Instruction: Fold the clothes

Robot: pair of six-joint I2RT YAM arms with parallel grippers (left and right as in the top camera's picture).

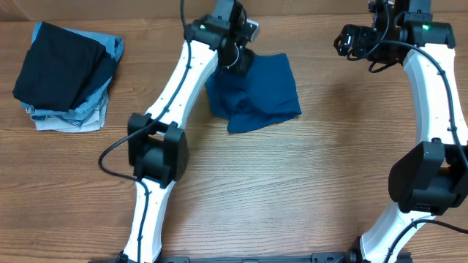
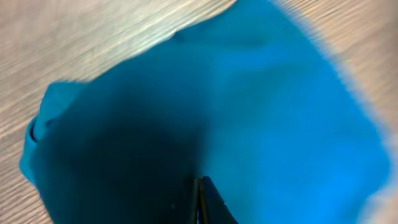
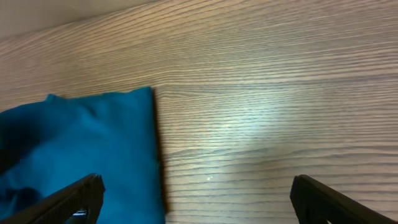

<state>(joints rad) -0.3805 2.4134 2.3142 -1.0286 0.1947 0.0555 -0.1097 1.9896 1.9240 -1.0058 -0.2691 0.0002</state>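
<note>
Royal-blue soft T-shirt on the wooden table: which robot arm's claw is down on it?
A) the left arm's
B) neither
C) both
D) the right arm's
A: the left gripper is shut on the royal-blue T-shirt at its far left corner, while the right gripper stands open over the wooden table beside it.

Setting: robotics lab bench, not a home or shop. Evidence: wood-grain laminate worktop [image 1: 292, 183] w/ two white-and-black robot arms, left arm [image 1: 179, 84] and right arm [image 1: 433, 95]. Bases sit at worktop's near edge, w/ exposed black cables and green status LEDs near the wrists. Test items only: blue T-shirt [image 1: 256, 91] toward worktop's far edge, approx. centre; stack of folded garments [image 1: 66, 77] at far-left corner. Room beyond worktop not in view.
</note>
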